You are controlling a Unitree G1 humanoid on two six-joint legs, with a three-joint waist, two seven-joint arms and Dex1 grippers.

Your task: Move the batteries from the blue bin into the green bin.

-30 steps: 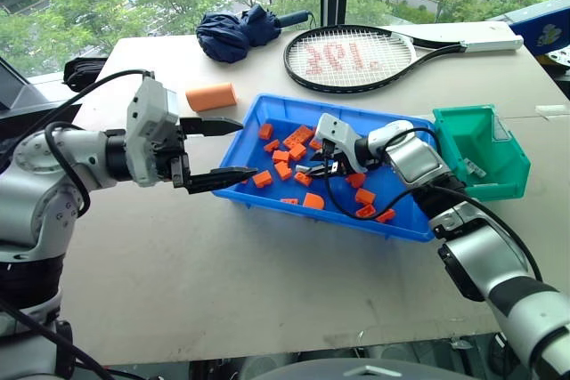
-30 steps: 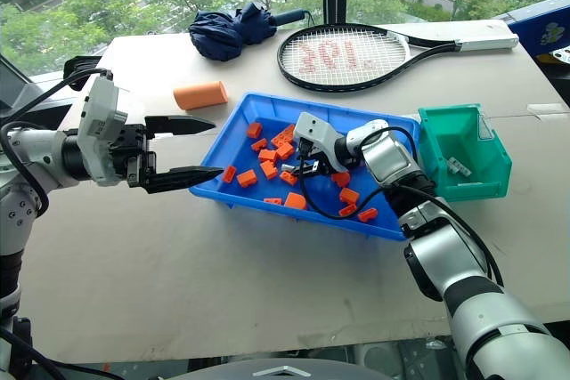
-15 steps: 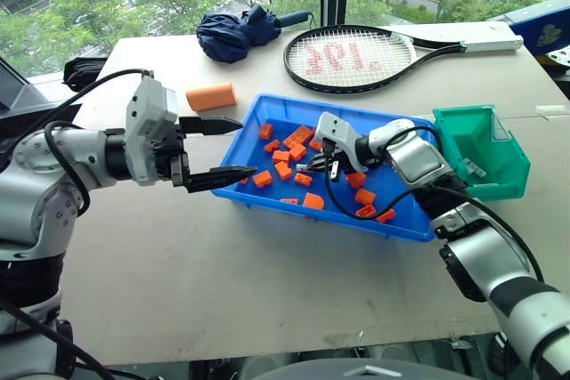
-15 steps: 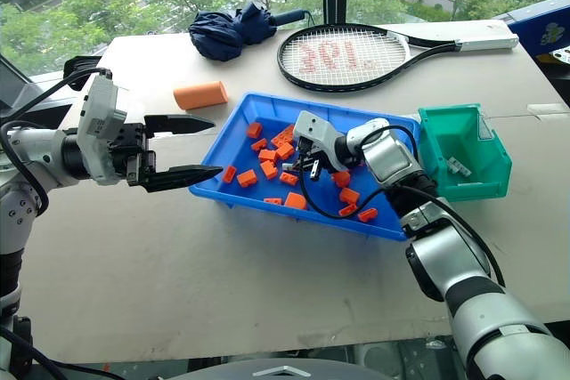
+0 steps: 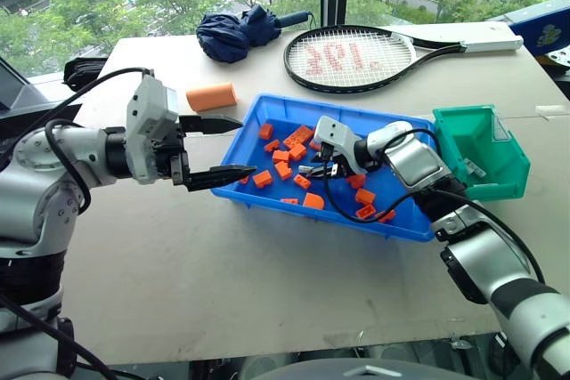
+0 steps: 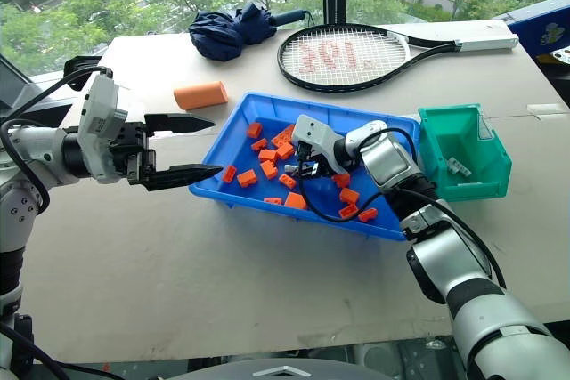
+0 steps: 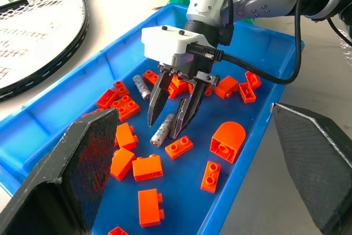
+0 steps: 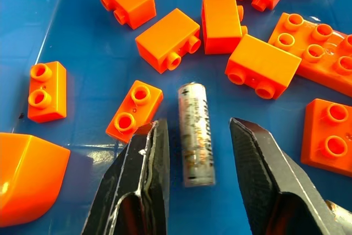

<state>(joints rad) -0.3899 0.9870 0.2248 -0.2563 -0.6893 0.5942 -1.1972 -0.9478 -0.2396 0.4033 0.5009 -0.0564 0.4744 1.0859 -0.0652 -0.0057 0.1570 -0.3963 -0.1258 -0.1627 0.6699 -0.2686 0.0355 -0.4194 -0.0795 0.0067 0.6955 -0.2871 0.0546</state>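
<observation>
The blue bin [image 5: 331, 213] lies mid-table, strewn with orange bricks [image 5: 283, 169]. My right gripper [image 8: 197, 127] reaches down into it, open, its fingers on either side of one battery [image 8: 195, 136] that lies flat on the bin floor, with a gap showing on each side. A second battery [image 7: 141, 87] rests among the bricks just beyond. The green bin [image 5: 488, 162] stands against the blue bin's right end, with a small grey piece inside. My left gripper [image 5: 246, 146] hovers open over the blue bin's left edge, holding nothing.
An orange cylinder [image 5: 211, 96] lies left of the blue bin. Behind it are a tennis racket [image 5: 356, 58] and a folded dark blue umbrella [image 5: 236, 31]. Bare tabletop stretches in front of the bins towards the near edge.
The right gripper's fingers drew together half a second ago and now stand apart again around the battery. Both arms have stayed where they were.
</observation>
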